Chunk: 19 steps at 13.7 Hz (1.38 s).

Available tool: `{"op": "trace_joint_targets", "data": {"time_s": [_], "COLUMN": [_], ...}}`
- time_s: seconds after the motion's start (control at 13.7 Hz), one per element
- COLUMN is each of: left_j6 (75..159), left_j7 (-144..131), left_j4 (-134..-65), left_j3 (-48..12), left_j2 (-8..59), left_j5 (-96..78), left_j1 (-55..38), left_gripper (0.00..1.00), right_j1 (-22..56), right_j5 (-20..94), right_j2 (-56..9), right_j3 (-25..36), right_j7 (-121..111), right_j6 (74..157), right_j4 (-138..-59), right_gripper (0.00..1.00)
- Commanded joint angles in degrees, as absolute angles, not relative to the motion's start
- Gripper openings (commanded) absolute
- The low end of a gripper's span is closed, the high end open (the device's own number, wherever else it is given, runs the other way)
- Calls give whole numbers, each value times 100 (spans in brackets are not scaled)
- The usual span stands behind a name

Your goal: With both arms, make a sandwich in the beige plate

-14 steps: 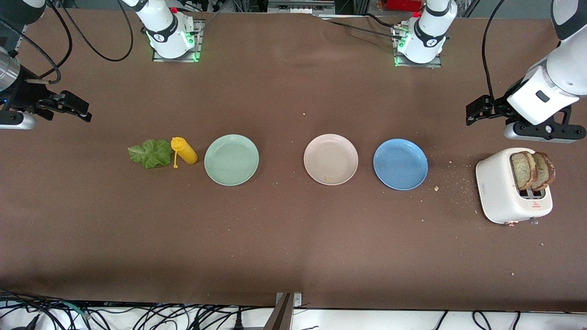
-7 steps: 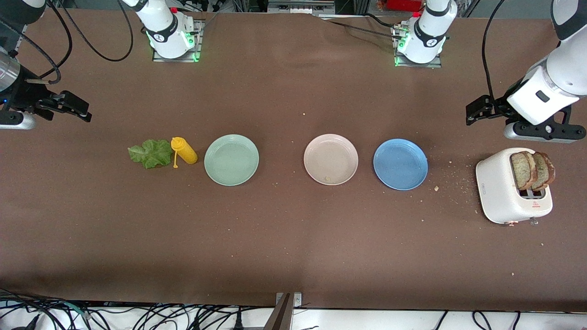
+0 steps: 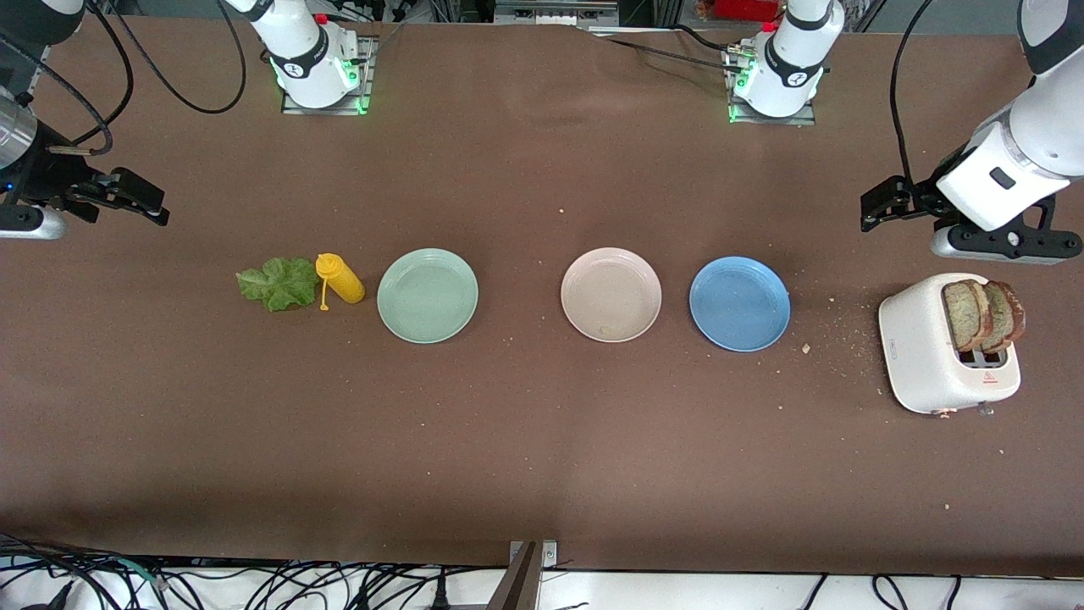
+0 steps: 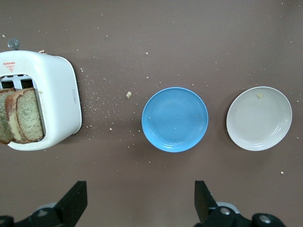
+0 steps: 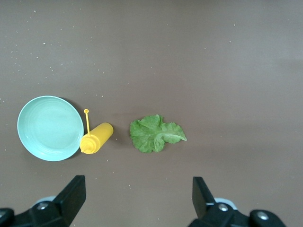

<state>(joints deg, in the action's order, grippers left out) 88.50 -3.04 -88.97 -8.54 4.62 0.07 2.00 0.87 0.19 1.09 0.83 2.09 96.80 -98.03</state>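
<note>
On beige plate [image 3: 611,294], nothing new.

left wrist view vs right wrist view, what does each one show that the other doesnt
Only the left wrist view shows the white toaster with two bread slices standing in its slots, the blue plate, the beige plate and scattered crumbs. Only the right wrist view shows the mint-green plate, the yellow squeeze bottle lying beside it, and the lettuce leaf. Both show the brown table and their own gripper, the left gripper and right gripper, open and holding nothing.
</note>
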Motion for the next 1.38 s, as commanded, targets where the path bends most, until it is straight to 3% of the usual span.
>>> {"op": "trace_joint_targets", "data": {"time_s": [0.0, 0.58, 1.31], "left_j6": [8728, 8727, 8824], "left_j7": [-308, -308, 43], "left_j4": [-8745, -8745, -8525], "left_j3": [-879, -879, -879], "left_j2": [519, 641, 1116], "left_j5": [158, 167, 237], "left_j1": [220, 342, 1230], "left_gripper": [100, 100, 99], "right_j1": [62, 62, 62], "right_j5": [70, 70, 79], "right_j2": [70, 70, 70], "right_j3": [79, 79, 79], "right_j7": [132, 132, 123], "right_j6": [9650, 9650, 9650], "right_j4": [-9686, -9686, -9686], "right_gripper": [100, 100, 100]}}
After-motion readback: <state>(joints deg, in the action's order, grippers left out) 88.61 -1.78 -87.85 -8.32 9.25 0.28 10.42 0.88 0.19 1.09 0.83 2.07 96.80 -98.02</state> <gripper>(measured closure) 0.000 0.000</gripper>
